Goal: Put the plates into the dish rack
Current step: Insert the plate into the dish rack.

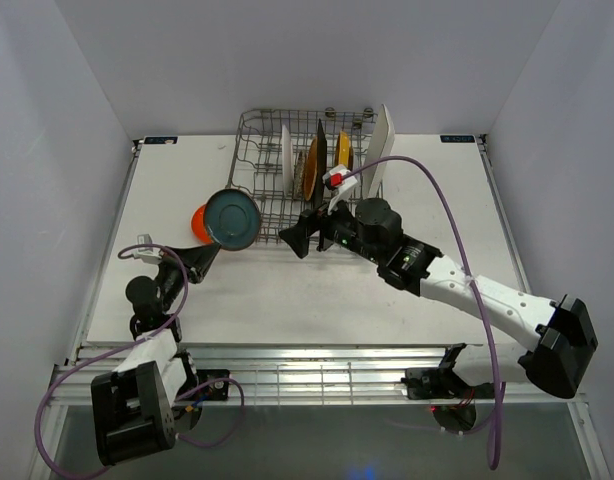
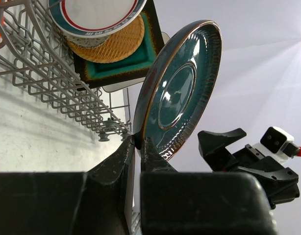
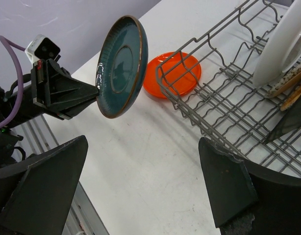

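Toward the near-left corner, the teal plate point(image 1: 233, 219) is held off the worktop, pinched by its rim in the closed left gripper point(image 1: 202, 258). The right gripper point(image 1: 305, 232) is spread wide and empty. An orange plate point(image 1: 196, 222), not yet loaded, is seen flat beside the dish rack point(image 1: 262, 203). By the far edge, perhaps five upright plates point(image 1: 309, 165) are already racked, though overlap hides the exact count.

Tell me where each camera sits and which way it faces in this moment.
Top external: above and behind the arms, looking down at the dish rack; the left arm and right arm show.
Left wrist: on the left arm, facing the rack; its left end effector, shut on the teal plate, shows.
Right wrist: on the right arm, facing left toward the orange plate; its open right end effector shows.
Shared: both wrist views show the teal plate and the rack.
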### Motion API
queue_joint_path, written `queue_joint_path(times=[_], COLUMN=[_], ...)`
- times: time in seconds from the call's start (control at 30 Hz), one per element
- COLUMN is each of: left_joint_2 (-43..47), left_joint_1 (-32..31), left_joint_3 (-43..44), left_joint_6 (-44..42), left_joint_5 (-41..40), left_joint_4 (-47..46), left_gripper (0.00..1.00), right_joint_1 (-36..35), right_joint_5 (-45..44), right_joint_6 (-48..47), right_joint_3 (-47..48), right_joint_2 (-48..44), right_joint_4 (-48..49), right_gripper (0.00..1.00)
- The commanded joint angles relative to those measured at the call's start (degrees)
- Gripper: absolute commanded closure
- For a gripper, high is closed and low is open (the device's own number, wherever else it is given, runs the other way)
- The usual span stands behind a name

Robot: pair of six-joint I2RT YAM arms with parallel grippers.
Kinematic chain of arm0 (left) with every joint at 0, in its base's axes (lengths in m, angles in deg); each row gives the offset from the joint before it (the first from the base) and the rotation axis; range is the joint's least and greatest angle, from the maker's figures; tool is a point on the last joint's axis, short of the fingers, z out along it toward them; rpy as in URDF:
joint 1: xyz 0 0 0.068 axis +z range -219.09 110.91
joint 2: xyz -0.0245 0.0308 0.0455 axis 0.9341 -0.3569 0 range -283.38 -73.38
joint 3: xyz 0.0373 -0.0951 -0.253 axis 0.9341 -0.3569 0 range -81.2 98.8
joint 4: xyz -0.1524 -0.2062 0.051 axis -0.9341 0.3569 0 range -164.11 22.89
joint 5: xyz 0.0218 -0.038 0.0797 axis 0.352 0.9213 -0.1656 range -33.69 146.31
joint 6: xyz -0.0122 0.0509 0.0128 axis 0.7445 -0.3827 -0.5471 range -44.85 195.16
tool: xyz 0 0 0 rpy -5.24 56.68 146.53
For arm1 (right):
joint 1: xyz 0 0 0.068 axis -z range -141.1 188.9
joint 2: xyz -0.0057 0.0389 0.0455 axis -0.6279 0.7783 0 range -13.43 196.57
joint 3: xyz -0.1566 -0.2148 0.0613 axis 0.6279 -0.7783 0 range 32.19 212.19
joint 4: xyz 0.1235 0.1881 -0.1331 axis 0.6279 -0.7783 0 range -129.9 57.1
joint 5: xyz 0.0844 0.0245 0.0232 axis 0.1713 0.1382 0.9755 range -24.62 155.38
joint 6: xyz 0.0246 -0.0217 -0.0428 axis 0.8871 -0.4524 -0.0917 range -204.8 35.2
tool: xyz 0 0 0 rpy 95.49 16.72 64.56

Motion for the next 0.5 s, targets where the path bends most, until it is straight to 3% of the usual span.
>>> queue_joint_path(times=[0.0, 0.37, 0.47], left_joint_2=[1.26, 2.32, 2.06], left_joint_1=[-0.02, -0.11, -0.20], left_joint_3=[-0.61, -0.70, -0.61], left_joint_6=[-0.36, -0.63, -0.80], left_joint_5=[1.94, 2.82, 3.17], left_joint_4=[-5.57, -6.10, -6.10], left_gripper=[1.00, 1.00, 1.00], right_joint_1=[0.78, 4.56, 4.65], right_joint_5=[3.98, 10.05, 11.90], right_joint_6=[0.82, 2.67, 3.11], right_joint_3=[3.37, 5.74, 7.32], right_joint_2=[0.90, 1.86, 3.79], right_joint_4=[3.07, 1.84, 2.10], right_gripper=[0.00, 0.00, 0.06])
